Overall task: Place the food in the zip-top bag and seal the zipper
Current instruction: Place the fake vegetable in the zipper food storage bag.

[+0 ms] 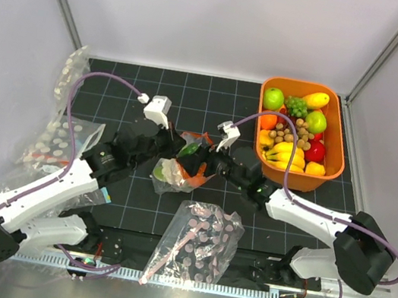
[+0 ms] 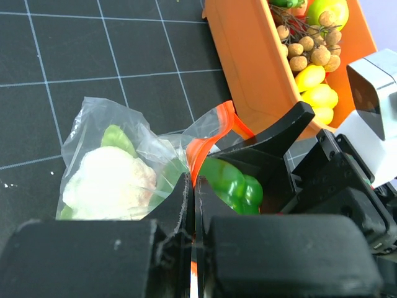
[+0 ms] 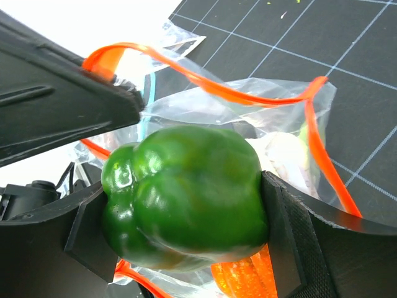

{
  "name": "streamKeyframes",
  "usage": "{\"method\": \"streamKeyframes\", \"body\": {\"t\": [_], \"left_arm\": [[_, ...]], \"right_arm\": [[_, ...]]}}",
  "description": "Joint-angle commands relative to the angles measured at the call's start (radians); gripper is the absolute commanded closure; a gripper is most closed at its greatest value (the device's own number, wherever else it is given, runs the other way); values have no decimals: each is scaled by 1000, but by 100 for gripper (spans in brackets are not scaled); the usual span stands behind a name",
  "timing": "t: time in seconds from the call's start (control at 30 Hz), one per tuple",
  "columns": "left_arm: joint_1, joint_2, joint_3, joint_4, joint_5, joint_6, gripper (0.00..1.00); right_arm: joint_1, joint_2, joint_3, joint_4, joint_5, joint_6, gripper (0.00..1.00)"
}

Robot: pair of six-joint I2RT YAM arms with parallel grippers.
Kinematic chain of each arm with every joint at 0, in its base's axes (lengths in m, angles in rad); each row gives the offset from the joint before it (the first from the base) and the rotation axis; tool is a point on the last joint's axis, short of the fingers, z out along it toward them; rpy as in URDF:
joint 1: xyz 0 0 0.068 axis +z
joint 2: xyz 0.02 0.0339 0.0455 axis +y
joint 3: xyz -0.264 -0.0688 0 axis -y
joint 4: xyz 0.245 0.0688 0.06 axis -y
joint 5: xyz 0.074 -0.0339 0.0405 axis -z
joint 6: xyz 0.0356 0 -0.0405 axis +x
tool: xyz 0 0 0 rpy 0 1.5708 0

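The green bell pepper [image 3: 186, 198] is at the open mouth of the zip-top bag [image 2: 87, 118], gripped between the wide jaws of the right gripper [image 3: 184, 239]. The cauliflower [image 2: 105, 183] lies inside. The left gripper [image 2: 192, 202] is closed on the zipper [image 3: 205, 77] edge. Next, I think, the pepper must go deeper and be released.

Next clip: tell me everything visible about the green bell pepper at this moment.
The green bell pepper is a glossy, lobed, plastic-looking toy, evenly deep green with bright highlights; no stem shows. It is clamped across its width between the jaws of the right gripper, which press on both of its sides. It sits at the open mouth of the zip-top bag, whose orange-red zipper loops above and beside it, with clear film behind. How far it has passed into the mouth cannot be told.
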Motion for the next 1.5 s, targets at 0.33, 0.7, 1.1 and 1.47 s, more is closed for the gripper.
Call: {"method": "streamKeyframes", "body": {"t": [0.33,0.7,1.1,1.47], "left_arm": [[3,-42,-9,84,-41,-14,100],[2,-33,-9,84,-34,-15,100],[3,-36,-16,115,25,-4,100],[3,-15,-13,127,59,-4,100]], "right_arm": [[5,-114,-57,60,224,27,64],[2,-182,-78,49,267,32,64],[53,8,23,31,175,-19,68],[109,59,78,-6,168,-60,29]]}}
